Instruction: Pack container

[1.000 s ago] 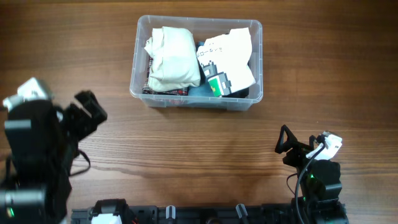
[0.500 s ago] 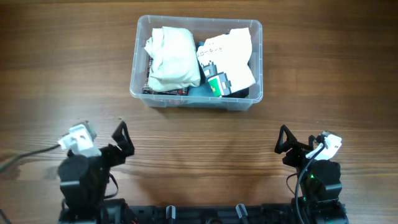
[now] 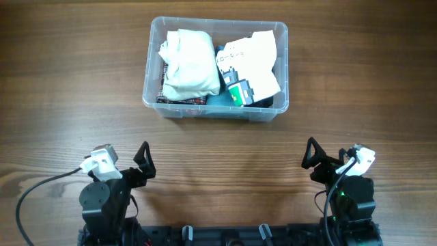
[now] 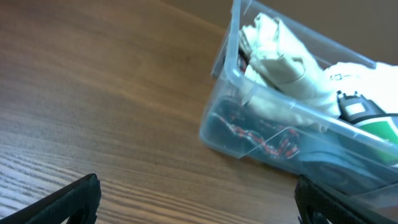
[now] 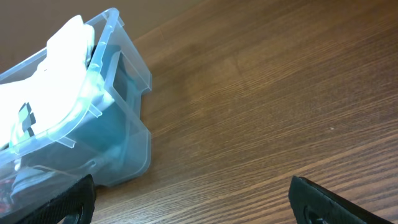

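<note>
The clear plastic container point(image 3: 151, 48) stands at the back middle of the table. It holds a folded cream cloth point(image 3: 189, 61), white paper or cloth point(image 3: 256, 58), a green-and-black item point(image 3: 240, 92) and plaid fabric at the bottom. It also shows in the left wrist view point(image 4: 233, 74) and in the right wrist view point(image 5: 134, 68). My left gripper point(image 3: 140, 164) is open and empty at the front left, well short of the container. My right gripper point(image 3: 315, 160) is open and empty at the front right.
The wooden table point(image 3: 355, 89) stretches around the container on all sides. A black cable point(image 3: 41, 188) loops from the left arm along the front left edge. The arm bases sit at the front edge.
The left arm has drawn back and down from the left side of the table to its base at the front, with its gripper open. The right arm has not moved.
</note>
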Available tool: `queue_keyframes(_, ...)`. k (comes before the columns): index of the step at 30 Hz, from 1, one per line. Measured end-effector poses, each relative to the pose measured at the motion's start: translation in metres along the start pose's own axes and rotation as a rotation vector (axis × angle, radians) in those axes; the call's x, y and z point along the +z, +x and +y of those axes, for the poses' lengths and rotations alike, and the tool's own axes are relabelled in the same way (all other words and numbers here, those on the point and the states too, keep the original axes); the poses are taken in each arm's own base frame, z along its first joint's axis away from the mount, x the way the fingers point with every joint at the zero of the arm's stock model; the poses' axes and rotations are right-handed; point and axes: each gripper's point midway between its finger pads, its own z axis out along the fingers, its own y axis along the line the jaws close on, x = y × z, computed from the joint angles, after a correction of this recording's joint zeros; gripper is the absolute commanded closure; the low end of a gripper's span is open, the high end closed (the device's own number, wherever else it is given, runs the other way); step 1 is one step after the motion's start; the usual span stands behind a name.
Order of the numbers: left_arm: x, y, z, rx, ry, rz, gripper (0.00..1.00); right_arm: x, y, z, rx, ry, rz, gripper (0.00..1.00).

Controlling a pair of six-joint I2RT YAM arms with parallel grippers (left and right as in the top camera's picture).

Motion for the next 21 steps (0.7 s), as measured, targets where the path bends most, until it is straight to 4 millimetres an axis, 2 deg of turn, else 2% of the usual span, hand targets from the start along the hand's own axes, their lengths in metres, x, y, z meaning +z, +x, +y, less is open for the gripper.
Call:
queue_keyframes(5, 0.0108, 0.0117, 0.0003, 0.008, 0.021, 0.007, 0.00, 0.0000, 0.0000, 0.0000, 0.000, 0.000, 0.000, 0.00)
queue_keyframes(21, 0.0111, 0.0111, -0.0001, 0.008, 0.023, 0.004, 0.00, 0.0000, 0.0000, 0.0000, 0.000, 0.000, 0.000, 0.00)
